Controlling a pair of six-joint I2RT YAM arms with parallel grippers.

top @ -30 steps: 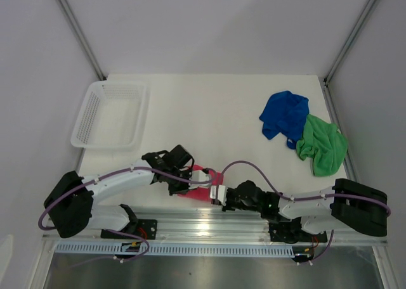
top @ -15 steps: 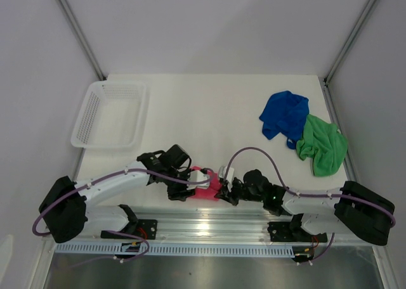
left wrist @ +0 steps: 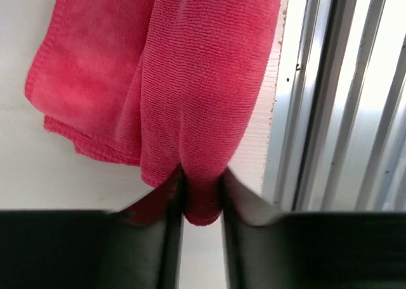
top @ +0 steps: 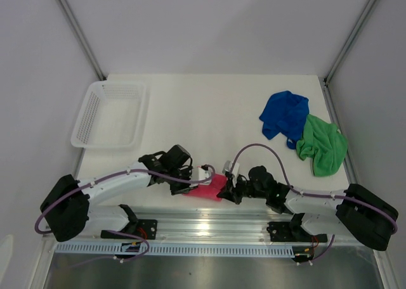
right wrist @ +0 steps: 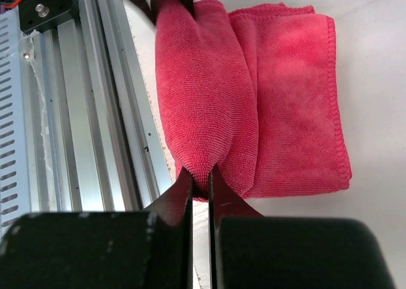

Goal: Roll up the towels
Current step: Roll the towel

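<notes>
The pink-red towel [top: 208, 189] lies half rolled at the table's near edge, a thick roll along the edge side and a flat folded part [right wrist: 298, 99] beside it. My left gripper [top: 194, 177] pinches the roll's left end [left wrist: 202, 194]; the cloth fills the gap between its fingers. From the other side, my right gripper [top: 227, 187] is shut on the roll's right end [right wrist: 201, 181]. The blue towel [top: 285, 115] and the green towel [top: 323, 147] sit crumpled and touching at the far right, away from both grippers.
A white mesh basket [top: 108, 86] stands at the back left. The aluminium rail [top: 209, 225] runs right under the table's near edge, just beside the roll [right wrist: 95, 111]. Grey walls close in the table on both sides.
The right gripper has shifted and turned a little, still shut on the towel's right end. The left gripper widened and closed again on a thicker fold. The towel now looks bunched into a roll.
</notes>
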